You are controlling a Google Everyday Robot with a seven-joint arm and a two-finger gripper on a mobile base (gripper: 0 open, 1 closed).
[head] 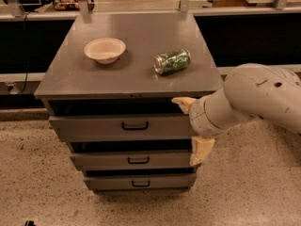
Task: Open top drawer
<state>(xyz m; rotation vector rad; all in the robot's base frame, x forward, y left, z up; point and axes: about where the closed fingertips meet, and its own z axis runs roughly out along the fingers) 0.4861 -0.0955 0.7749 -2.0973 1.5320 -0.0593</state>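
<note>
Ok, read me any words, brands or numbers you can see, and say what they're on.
None readable.
Green metal can lying on the grey cabinet top: print not legible.
Grey metal top drawer, with the cream gripper at its right end: no markings visible.
</note>
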